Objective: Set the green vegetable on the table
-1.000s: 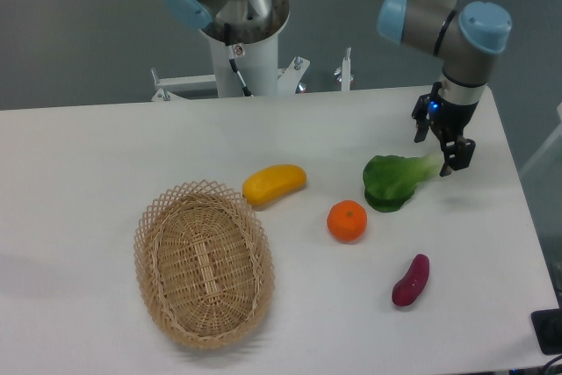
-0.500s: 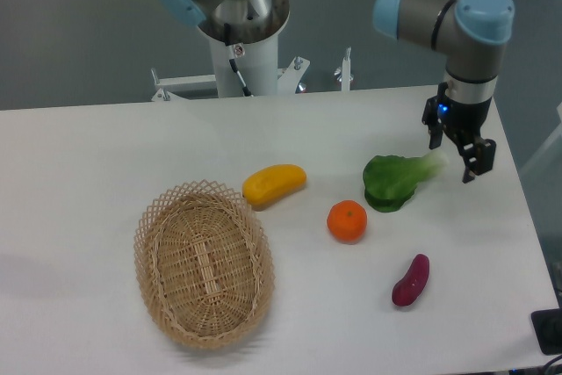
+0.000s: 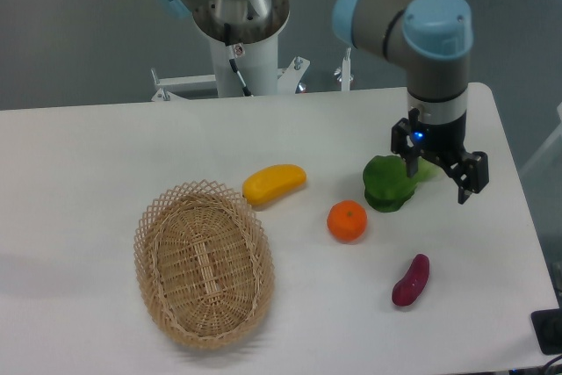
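Surface: you have a white matte table (image 3: 97, 173) with rounded corners; its far edge runs just in front of the arm's white pedestal (image 3: 241, 63).
Room: grey floor behind the table; a metal bracket frame sits at the pedestal foot. A dark object cuts into the frame at the lower right corner, past the table edge; you cannot tell what it is.
Green vegetable: the green vegetable (image 3: 386, 182) lies on the table, up and to the right of the orange (image 3: 347, 220), leaves toward the orange, pale stem pointing right and partly hidden behind the gripper.
Gripper: the gripper (image 3: 436, 173) hangs over the stem end with its two fingers spread wide, one finger above the leaf edge, the other well to the right of the stem. It pinches nothing. The near finger does not touch the leaves.
Other items, relative to the orange: yellow oblong fruit (image 3: 274, 183) up and to the left; purple eggplant piece (image 3: 410, 280) down and to the right; oval wicker basket (image 3: 204, 263) well to the left, slightly nearer the camera.
Change from 0.5 s ago: you will see the gripper has risen, and the upper arm joints have moved left. The vegetable, orange, yellow fruit, eggplant piece and basket lie where they did.
Writing: none legible; only a small blue light shows on the wrist above the fingers.
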